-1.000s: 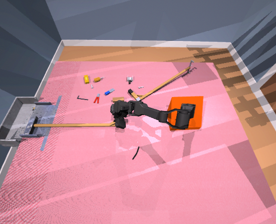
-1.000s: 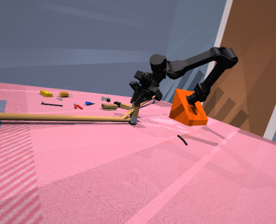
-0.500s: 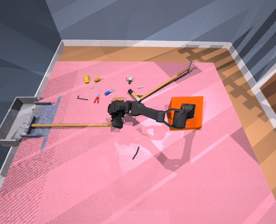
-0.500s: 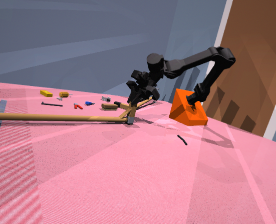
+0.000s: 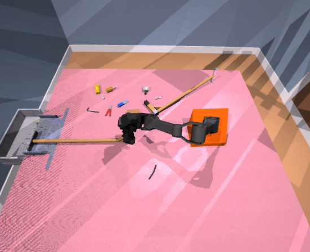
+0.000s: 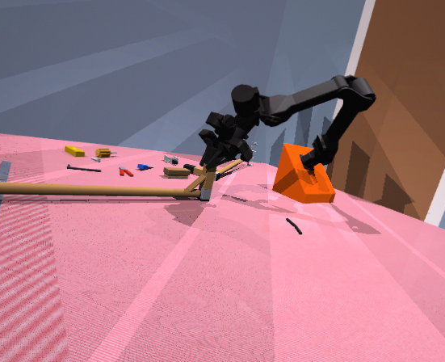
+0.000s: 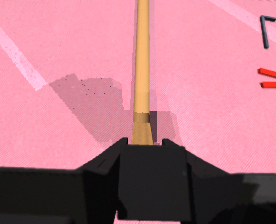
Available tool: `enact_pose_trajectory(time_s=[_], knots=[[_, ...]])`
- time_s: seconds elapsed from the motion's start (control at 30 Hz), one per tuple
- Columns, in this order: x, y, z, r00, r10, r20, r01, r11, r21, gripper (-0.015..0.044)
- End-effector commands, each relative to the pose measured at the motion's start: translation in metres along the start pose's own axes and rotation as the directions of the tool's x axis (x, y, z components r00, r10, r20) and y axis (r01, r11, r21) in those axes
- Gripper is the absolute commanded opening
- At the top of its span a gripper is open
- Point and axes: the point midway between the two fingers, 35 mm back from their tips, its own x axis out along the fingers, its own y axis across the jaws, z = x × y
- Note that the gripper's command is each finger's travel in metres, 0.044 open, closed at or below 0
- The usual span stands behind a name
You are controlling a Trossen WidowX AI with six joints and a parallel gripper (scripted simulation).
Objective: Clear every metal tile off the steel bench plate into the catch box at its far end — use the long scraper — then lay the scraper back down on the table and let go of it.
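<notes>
Top view gives me the long scraper [image 5: 77, 140] lying nearly level over the pink table [image 5: 156, 197], its wooden pole running straight out ahead of my pincer [image 5: 126, 138] to the dark blade at the far tip. That blade sits over the steel plate [image 5: 47, 132], right at the edge where the plate meets the catch box [image 5: 7, 135]. I cannot make out any loose tiles on the plate from here; the surface is too speckled to tell.

My pincer is clamped on the handle end of the scraper, and in the wrist view the pole [image 7: 141, 65] leads directly away from between the two dark fingers. In the exterior view the braced handle with its grey foot [image 6: 204, 193] sits just below the pincer [image 6: 216, 163], down at the table.

Off to one side of the pincer lie red pliers [image 5: 108, 111], a black hex key [image 5: 92, 110], a small blue piece [image 5: 122, 103] and a yellow block [image 5: 97, 89]. A second long-handled tool [image 5: 184, 94] lies beyond the arm. Behind the pincer the arm reaches back to its orange base [image 5: 212, 126], and a short black strip [image 5: 152, 171] lies apart on the table.
</notes>
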Motion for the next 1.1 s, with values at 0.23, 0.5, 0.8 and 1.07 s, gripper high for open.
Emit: enact_pose_trajectory(time_s=[0.23,0.5,0.8,1.07], knots=[[0.007,0.000,0.015,1.000,-0.002,0.016,0.002,1.000,-0.004,0.0000],[0.012,-0.001,0.022,1.000,-0.001,0.016,0.001,1.000,-0.004,0.0000],[0.013,-0.002,0.018,1.000,0.001,0.004,-0.001,1.000,-0.002,0.0000],[0.014,-0.002,0.018,1.000,0.001,0.005,-0.001,1.000,-0.002,0.0000]])
